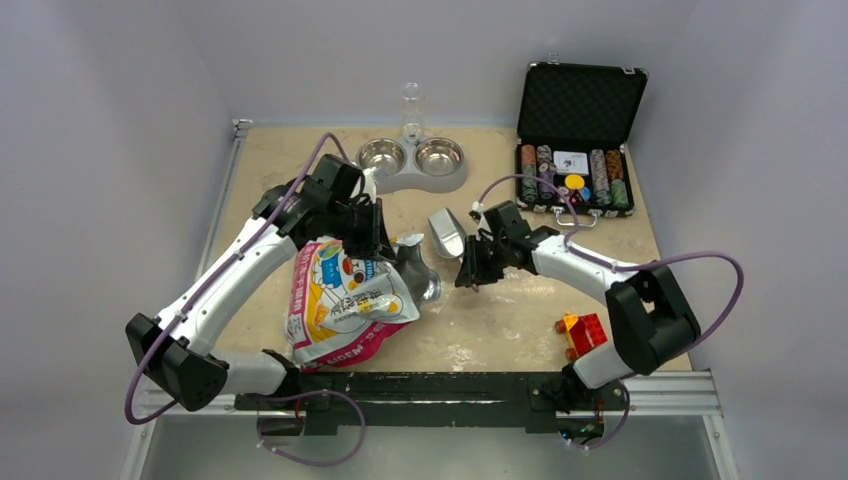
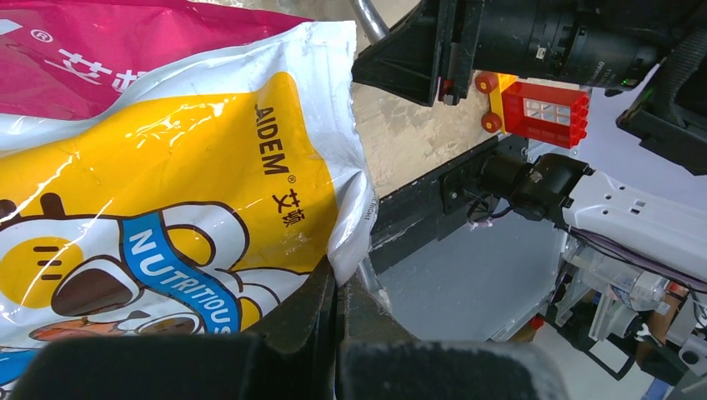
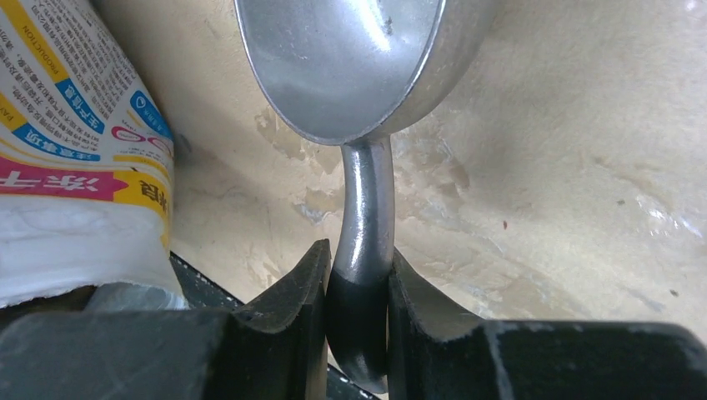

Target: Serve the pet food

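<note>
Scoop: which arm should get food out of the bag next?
Right, likely. Its jaws are shut on the scoop handle, empty bowl close to the bag's top. The left jaws pinch the bag's edge, so that arm is busy.

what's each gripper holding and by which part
The left gripper pinches the white, pink and yellow printed foil bag by its edge; the right gripper clamps the shiny metal scoop by its handle.

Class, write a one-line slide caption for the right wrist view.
Right gripper clamps the metal scoop by its handle over the tan table, the printed food bag at left.
</note>
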